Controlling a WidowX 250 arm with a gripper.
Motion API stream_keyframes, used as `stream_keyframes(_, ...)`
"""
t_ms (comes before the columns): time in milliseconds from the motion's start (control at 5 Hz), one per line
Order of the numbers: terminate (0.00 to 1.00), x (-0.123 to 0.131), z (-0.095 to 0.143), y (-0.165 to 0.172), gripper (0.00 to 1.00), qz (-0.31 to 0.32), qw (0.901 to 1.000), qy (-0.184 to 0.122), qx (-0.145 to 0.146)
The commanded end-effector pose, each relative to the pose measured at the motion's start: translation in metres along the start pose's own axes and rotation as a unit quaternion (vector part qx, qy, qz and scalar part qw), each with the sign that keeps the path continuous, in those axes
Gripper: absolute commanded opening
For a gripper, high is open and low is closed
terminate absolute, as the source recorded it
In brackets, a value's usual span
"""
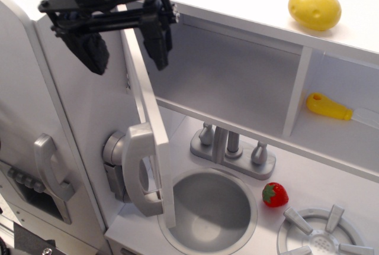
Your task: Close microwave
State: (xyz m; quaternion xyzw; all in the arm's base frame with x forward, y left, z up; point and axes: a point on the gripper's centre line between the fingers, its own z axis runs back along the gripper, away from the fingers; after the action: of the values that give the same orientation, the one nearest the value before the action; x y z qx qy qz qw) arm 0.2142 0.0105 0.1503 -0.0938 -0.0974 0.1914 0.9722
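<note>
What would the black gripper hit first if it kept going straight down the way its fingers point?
Probably the top edge of the open white microwave door. The black gripper points downward with its open fingers on either side of that edge. Depth is unclear, so it may sit slightly in front.

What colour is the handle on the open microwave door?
Silver-grey. The handle shows best in the observation.image view, on the white microwave door.

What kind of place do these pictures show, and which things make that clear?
Most likely a toy kitchen, not a real one. It has a round sink with a tap, a stove burner, and a small plastic strawberry on the counter.
</note>
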Motion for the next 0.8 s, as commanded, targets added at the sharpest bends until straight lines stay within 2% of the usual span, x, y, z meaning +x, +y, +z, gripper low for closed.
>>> stream_keyframes(0,0.00,0.001,-0.019,-0.016,1.00,0.018,0.9996,-0.009,0.017)
stream_keyframes(400,0.00,0.008,-0.031,-0.049,1.00,0.025,0.9993,-0.025,0.015)
stream_keyframes(600,0.00,0.012,-0.024,-0.071,1.00,0.016,0.9990,-0.040,-0.014)
